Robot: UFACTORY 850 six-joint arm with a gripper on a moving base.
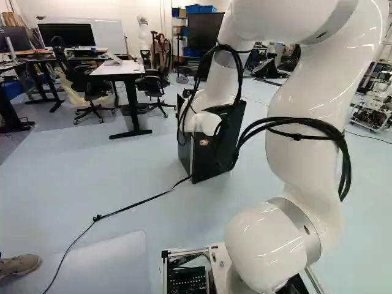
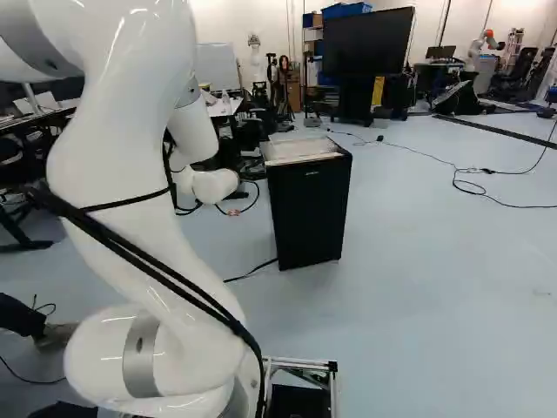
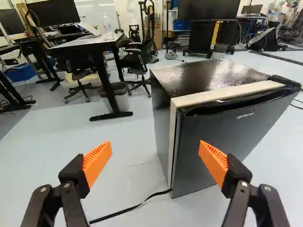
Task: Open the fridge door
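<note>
The white arm [image 1: 306, 135] rises from its joint at the foot of both base views, standing right of the middle in the left base view and left of the middle in the right one. It climbs through thick rounded links with grey bands, bends over at the top and drops ahead to a lowered wrist [image 2: 213, 186]. Black cables loop around its links. Past the wrist, only a little of the gripper [image 2: 231, 211] shows in the right base view. In the wrist view the gripper [image 3: 155, 146] stands wide apart, its two black fingers angled inward, their ribbed orange pads [image 3: 97, 161] facing each other and touching nothing
</note>
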